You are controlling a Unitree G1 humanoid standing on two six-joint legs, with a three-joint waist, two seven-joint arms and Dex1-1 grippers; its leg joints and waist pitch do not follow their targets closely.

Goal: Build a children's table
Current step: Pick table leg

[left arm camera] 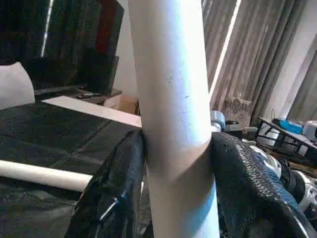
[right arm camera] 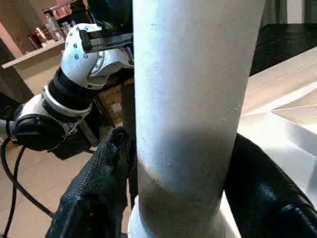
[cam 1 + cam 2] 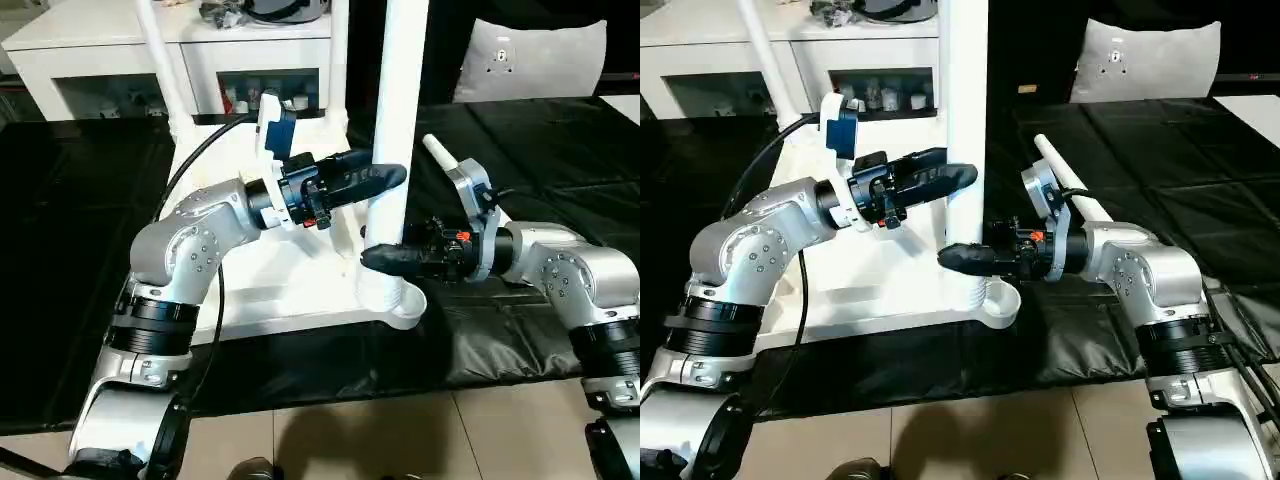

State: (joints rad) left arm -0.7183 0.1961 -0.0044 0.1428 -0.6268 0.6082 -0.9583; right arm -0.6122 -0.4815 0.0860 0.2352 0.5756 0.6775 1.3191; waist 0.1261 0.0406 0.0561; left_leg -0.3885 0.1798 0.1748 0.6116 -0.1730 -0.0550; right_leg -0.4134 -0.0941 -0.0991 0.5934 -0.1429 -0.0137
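Observation:
The children's table lies upside down, its white top (image 3: 285, 285) resting on the black-covered work table. A white tubular leg (image 3: 400, 80) stands upright in the near right corner socket (image 3: 408, 305). My left gripper (image 3: 395, 178) is shut on this leg at mid height; its black fingers (image 1: 116, 173) press on both sides. My right gripper (image 3: 375, 258) holds the same leg lower down, just above the socket, and its fingers (image 2: 106, 173) hug the tube. A second leg (image 3: 160, 60) stands at the far left corner. A loose leg (image 3: 438, 155) lies behind my right arm.
A white cabinet (image 3: 100, 50) with shelves stands behind the work table. A white cushion-like panel (image 3: 530, 60) leans at the far right. The black cover (image 3: 560, 140) spreads to the right, and the tiled floor (image 3: 400, 440) shows at the near edge.

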